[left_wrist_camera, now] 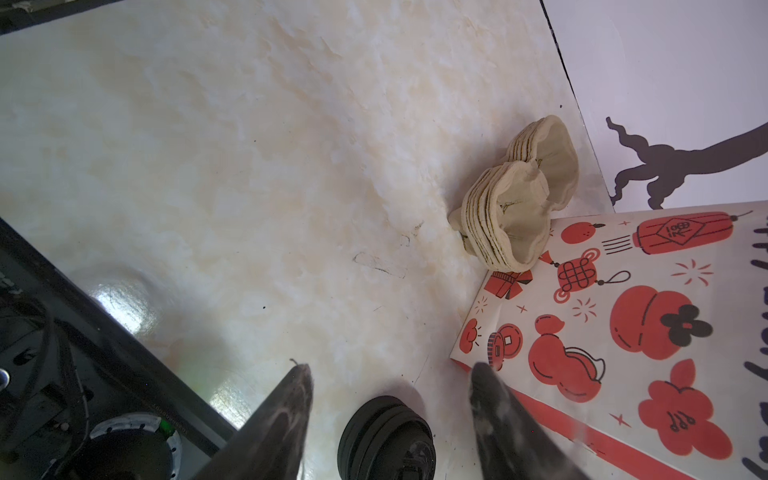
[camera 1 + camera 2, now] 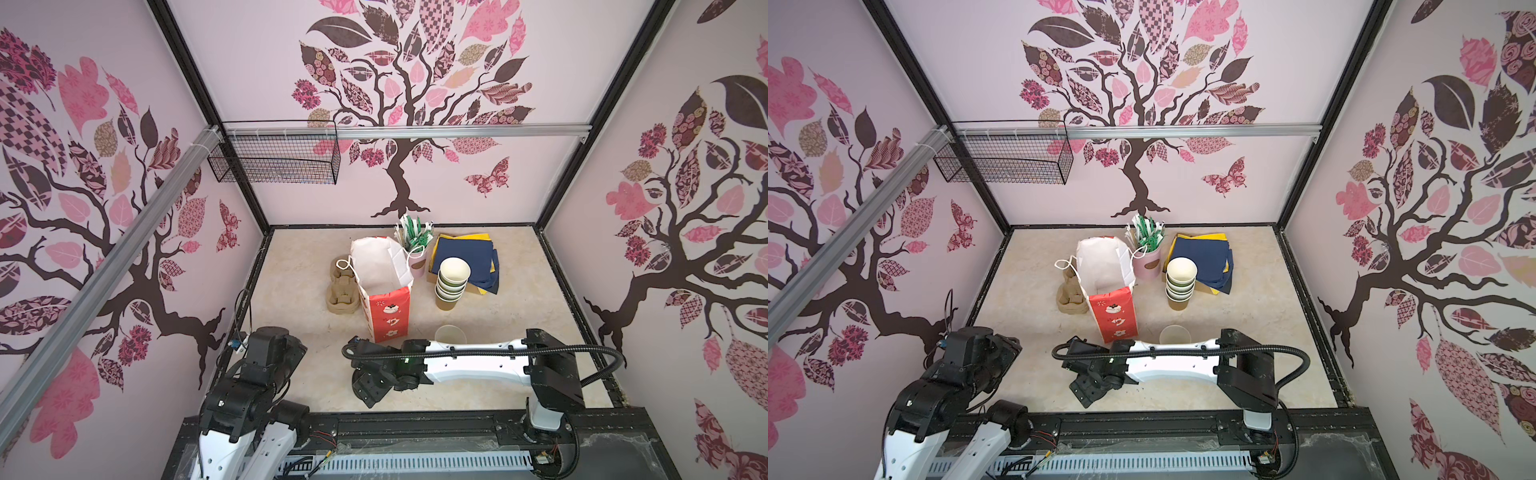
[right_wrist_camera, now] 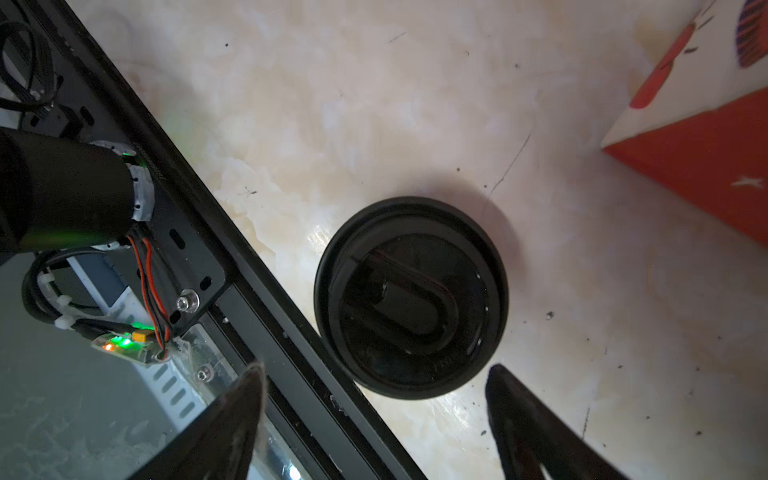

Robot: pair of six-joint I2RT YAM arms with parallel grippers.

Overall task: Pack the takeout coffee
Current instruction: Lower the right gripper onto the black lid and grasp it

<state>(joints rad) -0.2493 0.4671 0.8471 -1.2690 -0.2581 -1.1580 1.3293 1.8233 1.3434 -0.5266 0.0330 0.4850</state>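
At the six o'clock edge of the bench (image 2: 299, 332), left claw (image 1: 390, 368) gapes partway and right claw (image 3: 376, 368) wide, both empty by the black lids (image 3: 411, 297). The paper cups (image 2: 452, 282) stand stacked, unlidded, at three o'clock of the bag (image 2: 386, 311). Nothing looks packed yet.

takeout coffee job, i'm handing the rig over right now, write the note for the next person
Left tool: part open, empty, pointing toward the bag.
Right tool: open, empty, beside the stack of black lids.
Cups: stacked, unlidded, right of the bag. Carriers: stacked left of it.
Done: nothing visibly packed; the bag stands open.
Left: probably separate two cups, lid them, seat them in a carrier, bag it.
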